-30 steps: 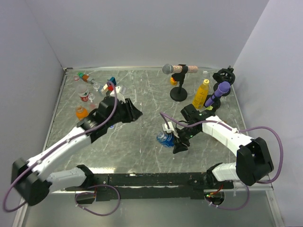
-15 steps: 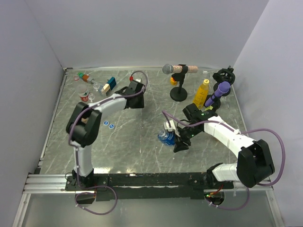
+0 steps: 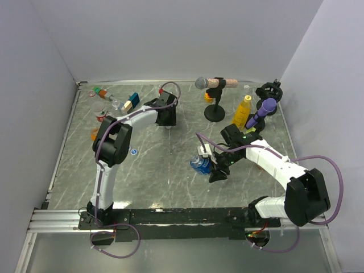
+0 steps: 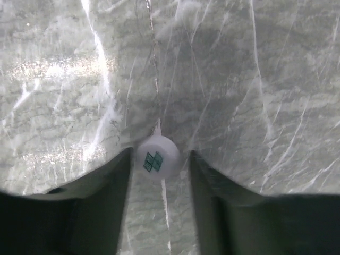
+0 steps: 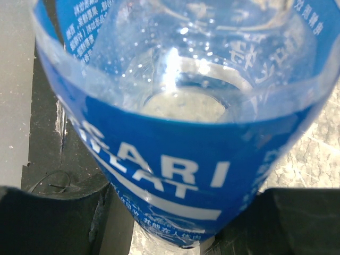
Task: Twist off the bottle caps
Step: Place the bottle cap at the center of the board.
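While right gripper (image 3: pixel 212 168) clamps blue-label bottle (image 5: pixel 175 159), white cap (image 4: pixel 154 161) sits inside parted left gripper (image 4: pixel 160 158).

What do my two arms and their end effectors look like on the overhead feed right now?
The two match. The left arm and right arm have white link shells broken up by bulky black joints. The left end effector and right end effector are black, each with two dark fingers. A purple cable loops loosely along each arm from its base.
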Motion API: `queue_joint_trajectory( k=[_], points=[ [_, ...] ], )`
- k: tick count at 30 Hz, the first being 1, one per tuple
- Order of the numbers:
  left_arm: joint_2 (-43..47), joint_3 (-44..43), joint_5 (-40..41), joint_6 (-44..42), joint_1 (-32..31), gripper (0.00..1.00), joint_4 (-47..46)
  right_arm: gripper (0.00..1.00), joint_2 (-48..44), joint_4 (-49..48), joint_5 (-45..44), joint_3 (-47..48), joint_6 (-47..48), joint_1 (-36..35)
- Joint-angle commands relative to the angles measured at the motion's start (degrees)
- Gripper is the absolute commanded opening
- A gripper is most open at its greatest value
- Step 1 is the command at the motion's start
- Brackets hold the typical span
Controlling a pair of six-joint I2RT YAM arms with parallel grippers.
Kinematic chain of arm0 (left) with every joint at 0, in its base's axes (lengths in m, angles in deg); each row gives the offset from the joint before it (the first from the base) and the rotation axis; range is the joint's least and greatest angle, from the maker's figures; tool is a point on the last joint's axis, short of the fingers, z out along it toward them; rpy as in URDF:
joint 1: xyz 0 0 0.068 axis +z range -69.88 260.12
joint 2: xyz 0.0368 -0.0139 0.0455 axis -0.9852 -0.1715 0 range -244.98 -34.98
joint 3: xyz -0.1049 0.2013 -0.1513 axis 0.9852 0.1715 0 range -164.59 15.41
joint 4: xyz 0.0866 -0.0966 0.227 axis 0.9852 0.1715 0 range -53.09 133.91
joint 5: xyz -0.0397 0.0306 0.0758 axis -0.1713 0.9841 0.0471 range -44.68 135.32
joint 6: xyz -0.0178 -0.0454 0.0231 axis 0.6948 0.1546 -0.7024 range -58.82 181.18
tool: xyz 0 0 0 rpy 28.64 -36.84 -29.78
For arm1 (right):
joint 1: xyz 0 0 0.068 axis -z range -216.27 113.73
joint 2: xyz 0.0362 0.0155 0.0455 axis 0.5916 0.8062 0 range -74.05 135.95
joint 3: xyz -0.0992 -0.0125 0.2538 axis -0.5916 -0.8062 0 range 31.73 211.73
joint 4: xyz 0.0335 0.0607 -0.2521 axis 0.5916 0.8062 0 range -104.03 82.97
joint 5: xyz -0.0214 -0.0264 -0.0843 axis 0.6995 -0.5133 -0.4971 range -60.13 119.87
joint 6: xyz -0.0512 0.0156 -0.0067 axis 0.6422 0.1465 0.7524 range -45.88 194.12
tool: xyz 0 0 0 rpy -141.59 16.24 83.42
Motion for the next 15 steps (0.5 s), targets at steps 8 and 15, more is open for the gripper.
queue_joint_trajectory(
  k=[8, 15],
  points=[
    [22.42, 10.21, -8.52, -2.96, -0.17, 0.75, -7.98, 0.29, -1.97, 0.56, 2.89, 1.26, 1.1, 0.8],
    [47.72, 30.76, -19.59, -0.85, -1.57, 0.8, -23.7, 0.29, -2.23, 0.65, 3.94, 1.44, 1.19, 1.06]
  ],
)
